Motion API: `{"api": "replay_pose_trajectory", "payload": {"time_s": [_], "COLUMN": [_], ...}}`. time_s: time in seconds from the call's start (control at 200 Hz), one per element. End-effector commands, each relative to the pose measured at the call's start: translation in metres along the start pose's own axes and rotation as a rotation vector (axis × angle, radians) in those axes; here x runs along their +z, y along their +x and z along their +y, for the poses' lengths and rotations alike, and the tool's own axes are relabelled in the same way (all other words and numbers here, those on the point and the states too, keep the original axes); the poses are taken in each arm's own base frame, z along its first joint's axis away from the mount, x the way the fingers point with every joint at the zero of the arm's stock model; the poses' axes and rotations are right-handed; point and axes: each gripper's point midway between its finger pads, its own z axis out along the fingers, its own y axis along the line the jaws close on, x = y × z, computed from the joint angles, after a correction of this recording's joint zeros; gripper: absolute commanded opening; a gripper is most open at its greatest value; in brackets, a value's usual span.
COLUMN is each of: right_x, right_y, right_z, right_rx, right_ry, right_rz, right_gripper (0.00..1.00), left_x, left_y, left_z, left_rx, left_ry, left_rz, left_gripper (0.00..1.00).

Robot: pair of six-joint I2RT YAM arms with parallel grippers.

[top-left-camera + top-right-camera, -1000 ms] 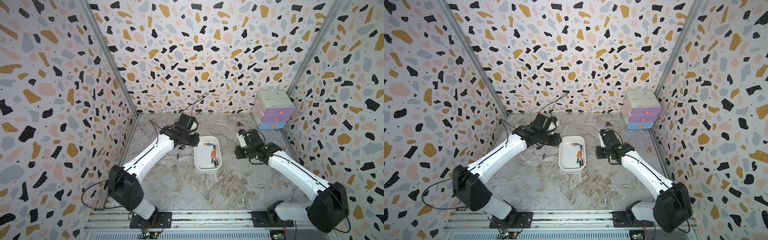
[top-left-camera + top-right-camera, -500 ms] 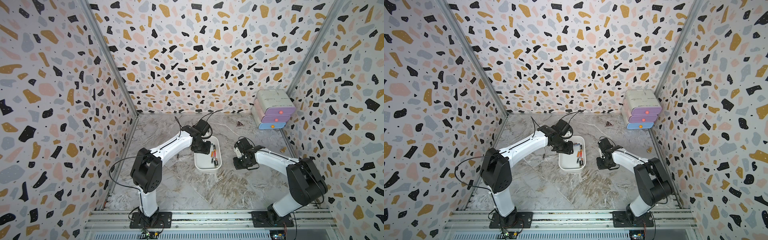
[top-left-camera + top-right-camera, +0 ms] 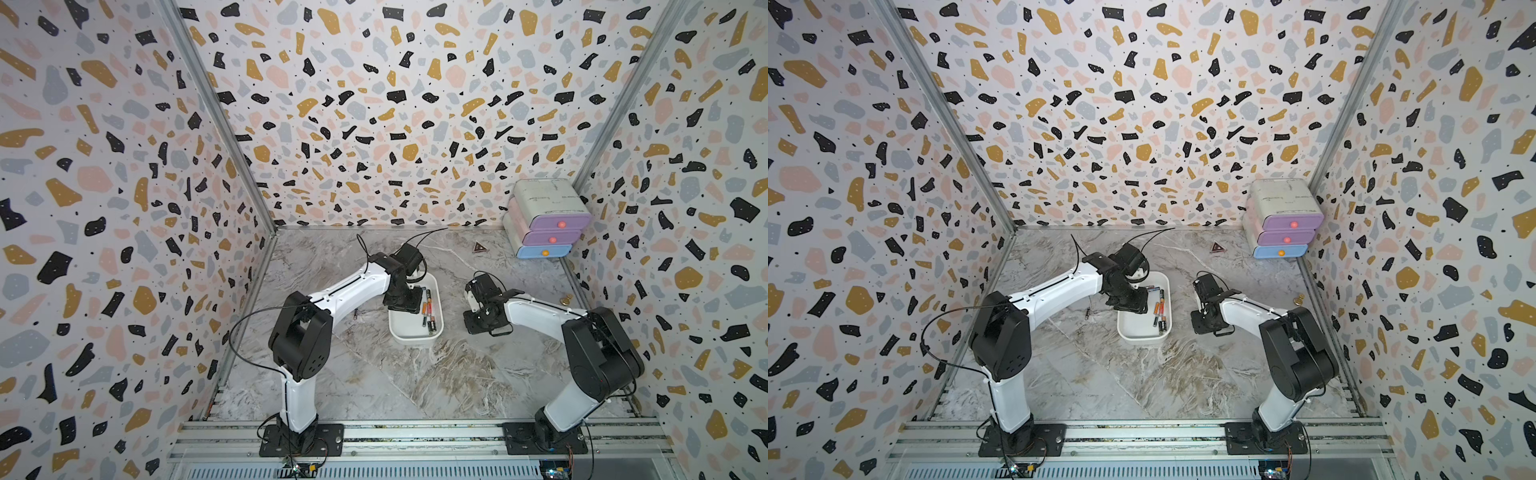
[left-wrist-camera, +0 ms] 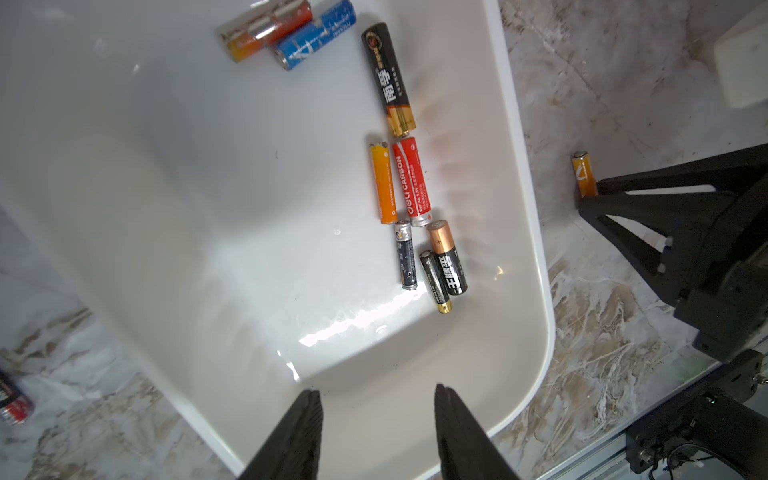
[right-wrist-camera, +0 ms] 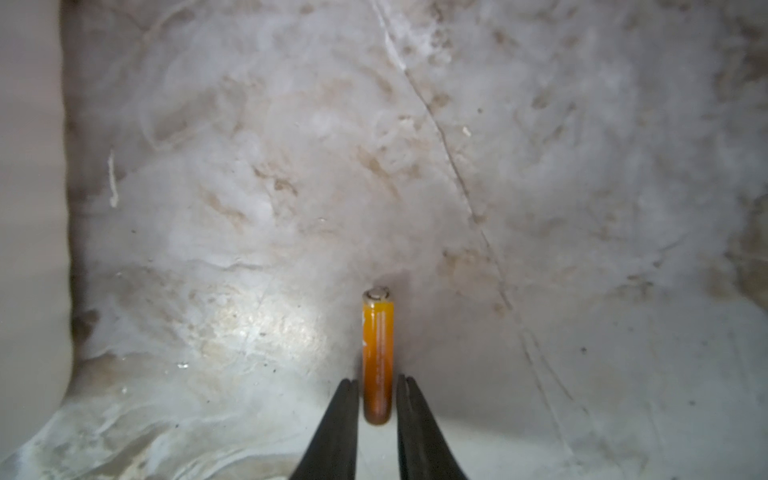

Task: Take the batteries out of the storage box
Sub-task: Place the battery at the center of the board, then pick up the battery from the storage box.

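The white storage box (image 3: 415, 338) (image 3: 1142, 341) lies mid-table, and several batteries (image 3: 428, 309) (image 3: 1160, 309) (image 4: 411, 183) rest along its right side. My left gripper (image 4: 376, 395) (image 3: 402, 303) hovers over the box's left part, open, with only the white floor of the box between its fingers. My right gripper (image 5: 377, 380) (image 3: 484, 322) is low on the table just right of the box. Its jaws stand slightly apart on either side of an orange battery (image 5: 377, 345) (image 4: 584, 174) that lies on the marble, so it is open. Another battery (image 3: 355, 313) (image 4: 12, 399) lies on the table left of the box.
A stacked purple-and-blue drawer unit (image 3: 544, 220) stands at the back right corner. A small brass knob (image 3: 566, 298) sits by the right wall, and a dark triangular piece (image 3: 479, 247) lies near the back. Walls close in three sides.
My left gripper has moved from beside the box's far left corner to over the box. My right gripper has come down beside the box and its jaws have parted a little around the orange battery.
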Motion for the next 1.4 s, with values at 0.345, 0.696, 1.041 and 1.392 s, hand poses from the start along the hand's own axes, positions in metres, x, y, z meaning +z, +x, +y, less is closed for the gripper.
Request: {"api": "replay_pose_trajectory", "payload": {"time_s": [0.345,0.696,1.041,1.392], "right_x": [-0.112,-0.155,-0.173,-0.173], "right_y": [-0.018,0.004,0.017,0.023], "right_z": [-0.003,-0.008,-0.011,-0.011], "right_rx": [-0.027,-0.034,-0.041,-0.033], "right_ry": [-0.010,-0.048,-0.051,-0.059], "right_rz": [-0.330,-0.554,-0.612,-0.606], "right_gripper": [0.48,0.51,0.52,0.52], "left_x": [0.015,0.052,0.078,0.099], "left_y": [-0.010,-0.025,-0.037,-0.042], "left_z": [-0.025,-0.011,0.007,0.009], "left_rx": [0.054,0.045,0.036,0.033], "left_ry": [0.025,-0.088,-0.185,-0.192], "left_rz": [0.036,0.075,0.077,0.095], "left_gripper": [0.47,0.48,0.39,0.36]}}
